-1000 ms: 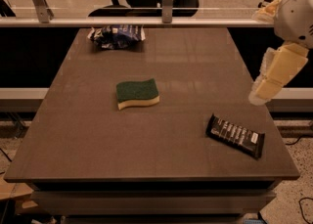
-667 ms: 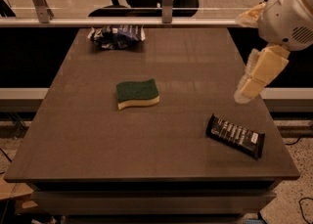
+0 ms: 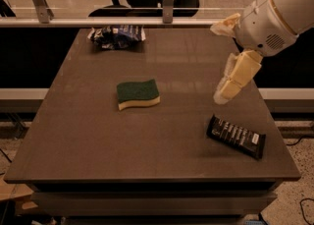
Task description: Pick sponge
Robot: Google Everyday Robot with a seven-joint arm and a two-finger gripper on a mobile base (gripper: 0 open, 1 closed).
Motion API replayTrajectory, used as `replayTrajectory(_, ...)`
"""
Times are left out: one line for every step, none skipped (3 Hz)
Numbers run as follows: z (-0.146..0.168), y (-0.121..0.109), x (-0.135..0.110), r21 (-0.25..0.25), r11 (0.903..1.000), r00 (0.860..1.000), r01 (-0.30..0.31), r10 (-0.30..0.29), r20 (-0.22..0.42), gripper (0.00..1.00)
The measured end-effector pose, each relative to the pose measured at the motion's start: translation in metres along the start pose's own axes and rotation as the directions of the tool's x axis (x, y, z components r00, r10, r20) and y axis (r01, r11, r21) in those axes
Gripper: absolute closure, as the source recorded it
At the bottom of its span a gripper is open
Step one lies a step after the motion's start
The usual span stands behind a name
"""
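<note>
White print on the black bar [image 3: 236, 136] near the end effector [image 3: 222, 94] is unreadable.

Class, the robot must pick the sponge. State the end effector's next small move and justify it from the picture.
Probably swing the end effector leftward in the view, toward the sponge. It hangs over the right side of the table, near the black wrapped bar and well apart from the sponge, which lies flat and untouched near the middle.
</note>
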State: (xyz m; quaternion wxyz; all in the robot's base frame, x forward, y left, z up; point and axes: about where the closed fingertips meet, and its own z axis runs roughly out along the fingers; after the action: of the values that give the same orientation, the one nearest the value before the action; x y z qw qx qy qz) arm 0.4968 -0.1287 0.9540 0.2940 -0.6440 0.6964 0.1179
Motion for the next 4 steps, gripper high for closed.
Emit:
replayTrajectory(0.021,-0.001,-0.01,-0.001,1.0,1.0,-0.01,0.01,0.027,0.0)
replayTrajectory(0.04,-0.006,-0.015,0.049,0.9982,0.998,-0.035,0.033,0.045,0.0)
replayTrajectory(0.074,-0.027,-0.024,0.088,0.9954,0.999,-0.037,0.034,0.039,0.0)
replayTrajectory(0.075,-0.027,-0.025,0.088,0.9955,0.999,-0.036,0.033,0.038,0.0)
